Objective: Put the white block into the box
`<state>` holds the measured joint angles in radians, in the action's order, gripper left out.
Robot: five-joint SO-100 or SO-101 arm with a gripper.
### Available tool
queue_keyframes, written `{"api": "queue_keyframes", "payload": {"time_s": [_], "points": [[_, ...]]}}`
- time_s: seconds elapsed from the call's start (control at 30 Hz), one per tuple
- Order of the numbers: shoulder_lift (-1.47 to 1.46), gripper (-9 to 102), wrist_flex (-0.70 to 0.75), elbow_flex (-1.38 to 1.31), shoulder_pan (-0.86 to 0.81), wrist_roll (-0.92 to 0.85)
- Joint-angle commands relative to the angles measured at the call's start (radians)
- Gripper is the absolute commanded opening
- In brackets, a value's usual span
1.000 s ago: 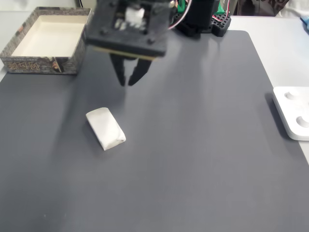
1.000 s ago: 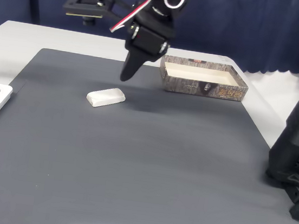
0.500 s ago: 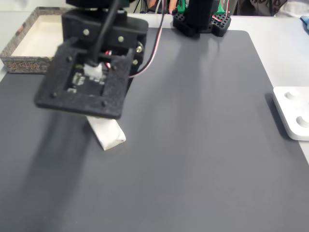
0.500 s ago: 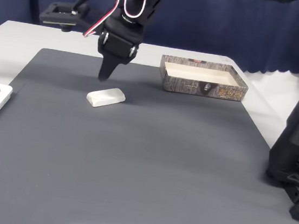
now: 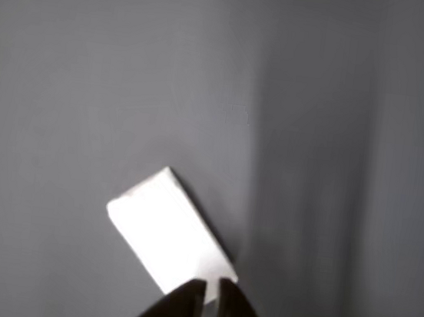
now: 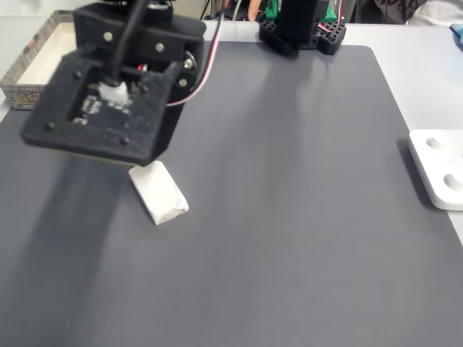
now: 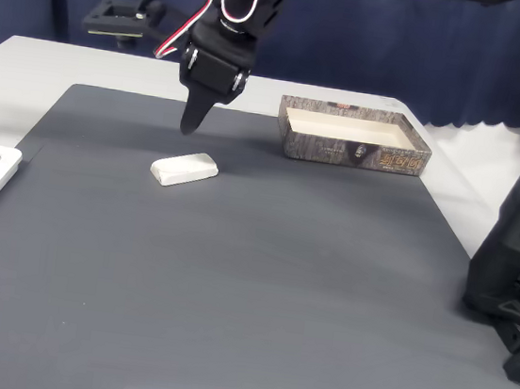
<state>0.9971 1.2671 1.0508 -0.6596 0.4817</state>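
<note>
On the dark grey mat [image 7: 259,280], the patterned cardboard box [image 7: 354,138] at upper right holds nothing and its print seems illegible, the small white oblong block [image 7: 184,168] lies left of centre, ungrasped, and the black gripper [image 7: 188,129] hovers nearly closed above it.

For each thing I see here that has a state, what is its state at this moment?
white block: lying flat on the mat, not gripped.
gripper: fingers nearly together, hovering above the mat, just behind the block, holding nothing.
box: open at the top, upright, nothing seen inside.
white plate with round knobs: lying flat at the mat's edge.
dark grey mat: flat under the block.
</note>
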Motion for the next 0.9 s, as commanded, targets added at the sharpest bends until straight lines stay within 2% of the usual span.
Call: {"api": "queue_keyframes", "payload": {"time_s": [0.0, 0.3, 0.67, 0.87], "points": [[0.006, -2, 0.018, -0.075, -0.018, 0.011], [-0.012, -2, 0.046, -0.103, -0.009, 0.023], [-0.048, -2, 0.239, -0.244, 0.002, 0.049], [-0.089, -2, 0.278, -0.299, 0.020, 0.052]]}}
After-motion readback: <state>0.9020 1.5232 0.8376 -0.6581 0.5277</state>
